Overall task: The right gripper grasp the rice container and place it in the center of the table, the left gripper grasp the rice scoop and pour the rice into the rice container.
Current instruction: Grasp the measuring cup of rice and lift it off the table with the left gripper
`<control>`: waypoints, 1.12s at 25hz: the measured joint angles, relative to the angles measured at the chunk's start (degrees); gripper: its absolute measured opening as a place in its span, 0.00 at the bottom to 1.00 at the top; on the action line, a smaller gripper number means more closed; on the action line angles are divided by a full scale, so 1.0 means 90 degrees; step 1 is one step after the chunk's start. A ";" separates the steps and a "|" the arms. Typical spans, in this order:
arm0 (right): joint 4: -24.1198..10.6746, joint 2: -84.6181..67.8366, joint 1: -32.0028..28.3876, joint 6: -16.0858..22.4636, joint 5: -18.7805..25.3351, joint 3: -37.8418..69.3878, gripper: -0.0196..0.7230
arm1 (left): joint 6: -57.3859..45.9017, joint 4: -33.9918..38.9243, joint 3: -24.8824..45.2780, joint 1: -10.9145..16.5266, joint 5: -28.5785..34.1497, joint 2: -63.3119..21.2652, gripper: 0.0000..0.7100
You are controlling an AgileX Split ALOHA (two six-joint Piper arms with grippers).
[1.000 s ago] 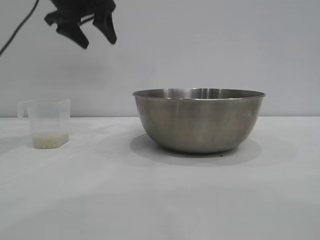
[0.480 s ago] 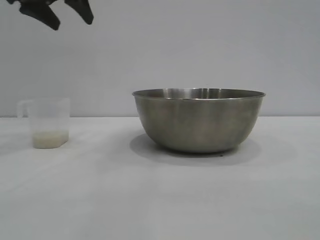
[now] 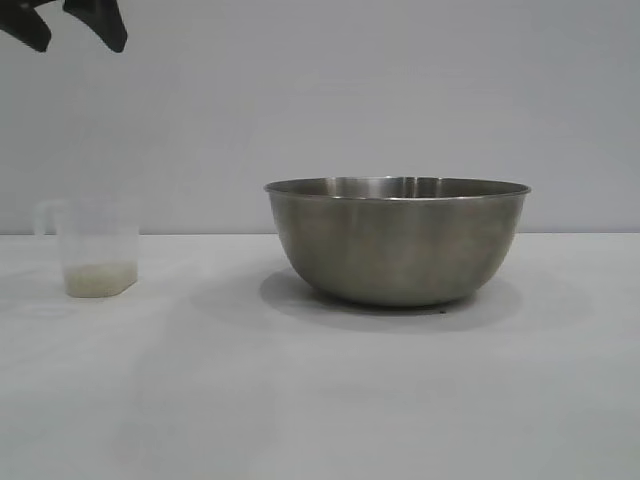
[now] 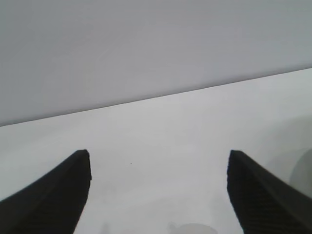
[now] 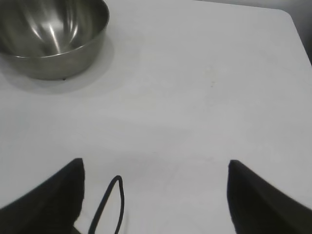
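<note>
Left claw high above the rice scoop, fingers apart, empty; right claw likewise spread.

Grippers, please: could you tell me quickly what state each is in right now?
Left gripper: open, holding nothing.
Right gripper: open, holding nothing.

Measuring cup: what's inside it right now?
A shallow layer of rice covers the bottom of the measuring cup; above that it looks empty. The exterior view is level, so the layer's surface can't be seen from above.
</note>
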 joint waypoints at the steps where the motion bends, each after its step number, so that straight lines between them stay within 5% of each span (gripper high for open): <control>1: 0.0000 0.0000 0.0000 0.0006 0.0000 0.0000 0.77 | -0.0013 0.0000 0.0083 0.0000 -0.0018 -0.0084 0.74; 3: 0.0000 0.0000 0.0000 0.0016 0.0000 0.0000 0.77 | -0.0504 0.0492 0.0316 0.0000 -0.0208 -0.0295 0.74; 7: 0.0000 0.0000 0.0000 0.0020 0.0000 0.0000 0.77 | -0.4907 0.4711 0.1276 0.0000 -0.1095 -0.0692 0.74; 10: 0.0000 0.0000 0.0000 0.0020 0.0000 0.0000 0.77 | -0.6350 0.6230 0.1931 0.0012 -0.1876 -0.0756 0.74; 16: -0.0009 0.0000 0.0000 0.0035 0.0000 0.0000 0.77 | -0.5275 0.5404 0.2818 0.0021 -0.2954 -0.0342 0.48; 21: -0.0009 0.0000 0.0000 0.0045 0.0000 0.0000 0.77 | -0.4818 0.4518 0.3497 0.0021 -0.4169 0.0213 0.46; 28: -0.0009 0.0000 0.0000 0.0045 0.0000 0.0000 0.77 | -0.4717 0.4383 0.4092 0.0021 -0.5758 0.1020 0.46</control>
